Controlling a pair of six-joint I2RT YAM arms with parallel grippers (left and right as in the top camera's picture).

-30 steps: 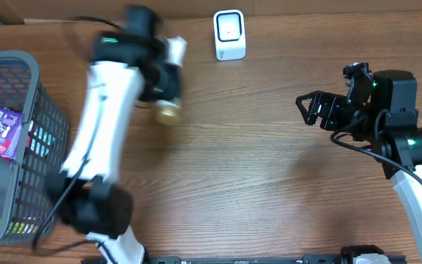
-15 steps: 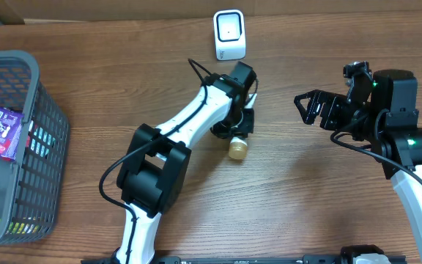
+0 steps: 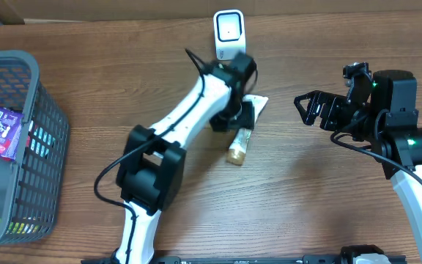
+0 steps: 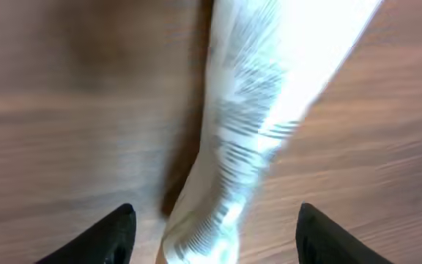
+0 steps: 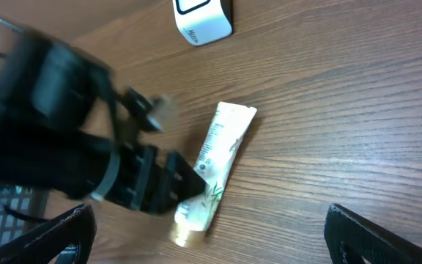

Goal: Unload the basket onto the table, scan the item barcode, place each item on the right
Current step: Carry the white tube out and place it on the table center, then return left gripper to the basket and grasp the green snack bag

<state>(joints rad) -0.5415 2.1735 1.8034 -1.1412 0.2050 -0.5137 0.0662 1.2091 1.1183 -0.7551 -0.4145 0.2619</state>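
Note:
The item is a white tube [image 3: 241,139] with a gold cap, lying flat on the wooden table, its tail end toward the scanner [image 3: 229,34]. My left gripper [image 3: 237,117] hovers right over the tube. In the left wrist view its dark fingertips [image 4: 123,224] stand wide on either side of the tube [image 4: 247,139] without touching it, so it is open. My right gripper [image 3: 308,108] is open at the right, apart from the tube. The right wrist view shows the tube [image 5: 218,165], its printed side up, below the scanner [image 5: 202,18].
A grey wire basket [image 3: 6,57] with several packets stands at the left edge. A cardboard wall runs along the back of the table. The left arm [image 3: 189,117] stretches diagonally across the middle of the table.
The left arm swung from the left to the table's middle with the tube. Its jaws have since opened, and the tube now lies on the table.

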